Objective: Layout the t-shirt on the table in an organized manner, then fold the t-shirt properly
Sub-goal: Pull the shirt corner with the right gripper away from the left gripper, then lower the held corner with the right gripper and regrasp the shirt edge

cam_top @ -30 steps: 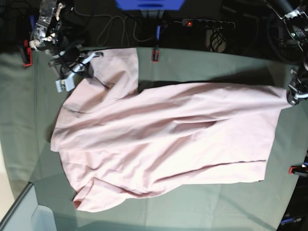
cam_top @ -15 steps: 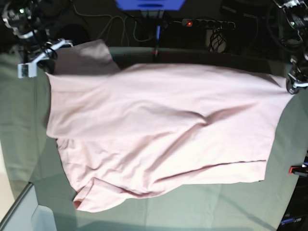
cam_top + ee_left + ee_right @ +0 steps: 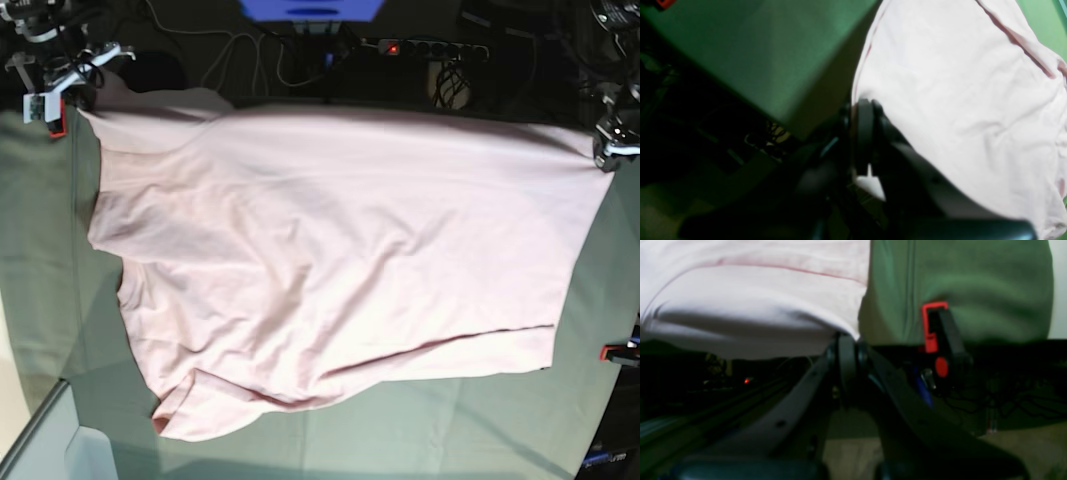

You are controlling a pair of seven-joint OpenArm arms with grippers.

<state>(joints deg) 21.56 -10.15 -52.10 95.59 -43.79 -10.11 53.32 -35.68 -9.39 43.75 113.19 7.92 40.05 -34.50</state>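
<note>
Pink t-shirt [image 3: 330,260] taut between both clamped grippers over the table [image 3: 40,250]

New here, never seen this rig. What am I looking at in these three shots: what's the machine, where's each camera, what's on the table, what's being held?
It is a two-armed robot at a table covered in grey-green cloth. One picture is the base view, looking down on the whole table; the other two come from cameras mounted on each wrist, looking along the fingers.

A pale pink t-shirt lies spread across the table, plain side up. The right gripper, at the base view's left, is shut on one far corner; the left gripper, at its right, is shut on the other. Each wrist view shows dark fingers pinching the pink edge. A red-and-black clamp grips the table's edge.
</note>
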